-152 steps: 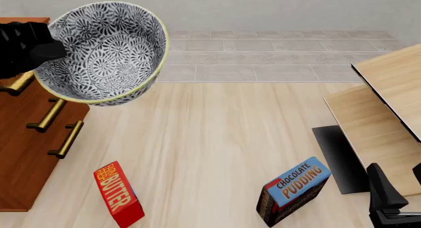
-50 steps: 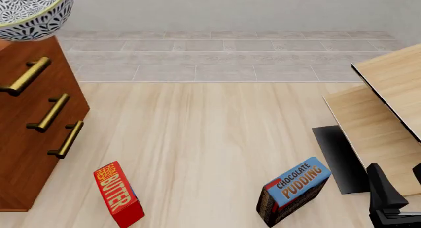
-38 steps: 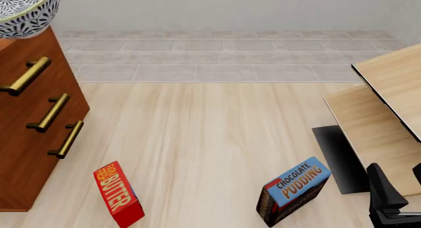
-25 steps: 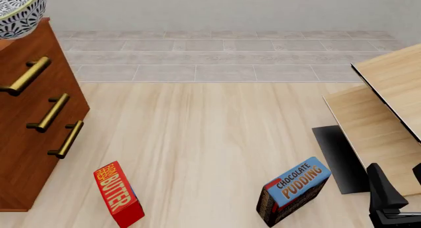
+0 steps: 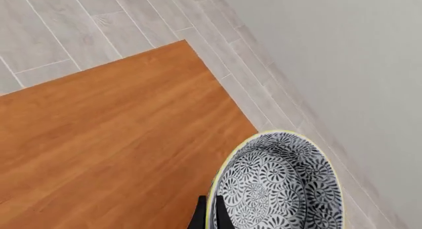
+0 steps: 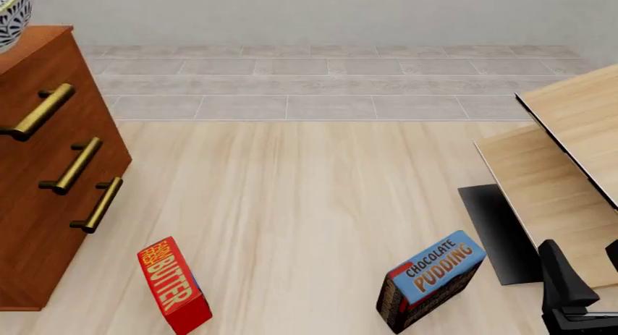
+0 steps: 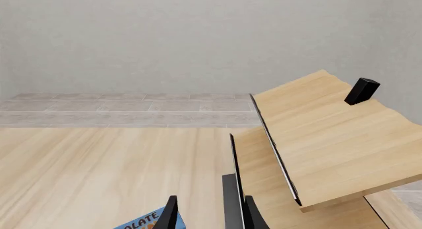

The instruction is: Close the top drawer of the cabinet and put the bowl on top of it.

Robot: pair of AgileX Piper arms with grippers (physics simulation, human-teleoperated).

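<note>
The left gripper has its jaws pinching the rim of the bowl, holding it over the cabinet top so it can go down there, while the right gripper waits with jaws spread.

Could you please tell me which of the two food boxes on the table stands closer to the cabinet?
The red butter box does. It stands just beside the cabinet on the left, while the blue chocolate pudding box is further right, nearer the pale wood furniture.
</note>
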